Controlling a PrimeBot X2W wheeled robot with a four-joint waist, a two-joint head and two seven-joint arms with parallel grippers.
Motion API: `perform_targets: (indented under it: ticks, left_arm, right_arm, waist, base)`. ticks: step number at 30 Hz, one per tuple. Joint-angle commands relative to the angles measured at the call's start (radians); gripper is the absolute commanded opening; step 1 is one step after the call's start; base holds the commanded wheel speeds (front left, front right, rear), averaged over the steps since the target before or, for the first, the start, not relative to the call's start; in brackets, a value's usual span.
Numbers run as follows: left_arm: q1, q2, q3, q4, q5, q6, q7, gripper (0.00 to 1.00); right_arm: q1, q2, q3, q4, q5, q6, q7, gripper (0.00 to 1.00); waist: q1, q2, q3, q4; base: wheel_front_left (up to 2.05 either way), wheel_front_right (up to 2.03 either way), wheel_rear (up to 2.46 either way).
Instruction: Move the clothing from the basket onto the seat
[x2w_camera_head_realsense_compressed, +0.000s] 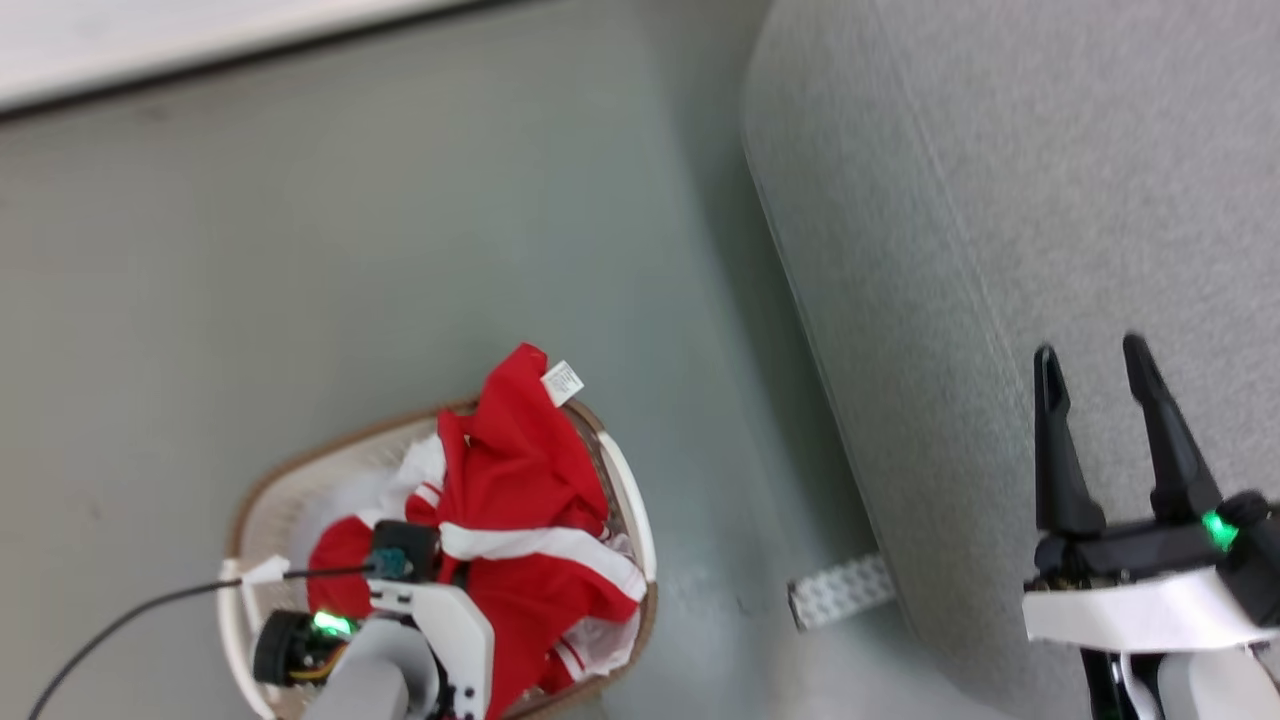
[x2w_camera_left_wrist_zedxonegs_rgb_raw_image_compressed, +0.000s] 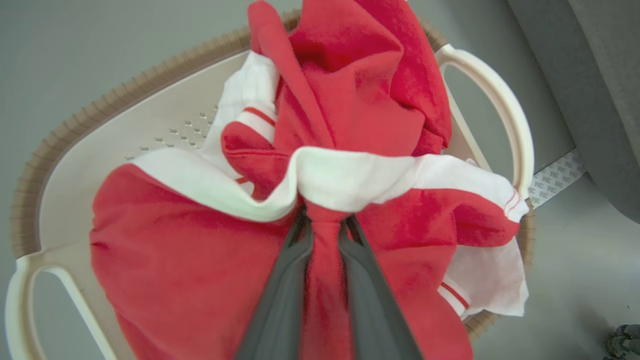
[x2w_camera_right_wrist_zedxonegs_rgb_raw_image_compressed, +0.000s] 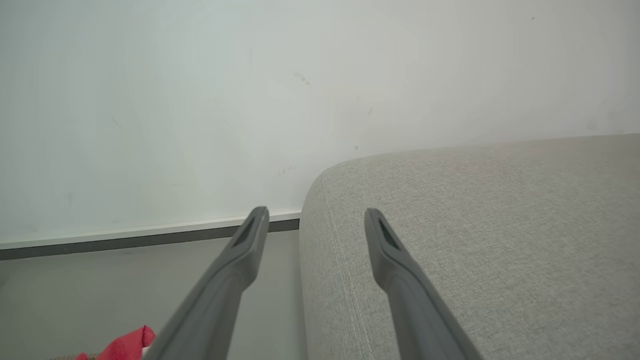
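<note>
Two dark fingers of the left gripper (x2w_camera_left_wrist_zedxonegs_rgb_raw_image_compressed: 324, 220) are closed tight on a bunched fold of the clothing (x2w_camera_left_wrist_zedxonegs_rgb_raw_image_compressed: 350, 115), pinching the red fabric just under its broad white band. The clothing lies heaped in the basket (x2w_camera_head_realsense_compressed: 300, 465), which stands on the grey floor (x2w_camera_head_realsense_compressed: 400, 250). One red peak, with its small white tag (x2w_camera_head_realsense_compressed: 562, 382), rises over the far brown rim. The right gripper (x2w_camera_head_realsense_compressed: 1090, 355) hangs over the near edge of the seat (x2w_camera_head_realsense_compressed: 1000, 200), well apart from the basket. Its fingers are spread wide with nothing between them. A patterned white strip (x2w_camera_head_realsense_compressed: 840, 592) lies on the floor at the foot of the seat, between seat and basket.
</note>
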Motion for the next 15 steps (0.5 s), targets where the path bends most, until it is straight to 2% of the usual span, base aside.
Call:
perform_targets:
  ticks: [1, 8, 15]
  left_arm:
    - [0.031, -0.006, -0.004, -0.006, -0.021, -0.007, -0.021, 0.00]
    - [0.096, -0.009, -0.041, -0.067, -0.105, -0.034, -0.061, 0.00]
    - [0.146, -0.009, -0.089, -0.179, -0.176, -0.013, -0.064, 0.00]
  right_arm:
    - [0.037, -0.001, -0.010, 0.011, -0.010, -0.002, 0.001, 1.00]
    - [0.125, -0.001, -0.023, 0.035, -0.046, -0.002, 0.001, 1.00]
    - [0.185, -0.001, -0.030, 0.047, -0.062, -0.002, 0.001, 1.00]
  waist:
    - [0.0000, 0.0000, -0.141, 0.067]
    - [0.0000, 0.0000, -0.283, 0.110]
    - [0.0000, 0.0000, -0.371, 0.132]
  base:
    - [0.00, 0.00, 0.00]
    - [0.00, 0.00, 0.00]
    - [0.00, 0.00, 0.00]
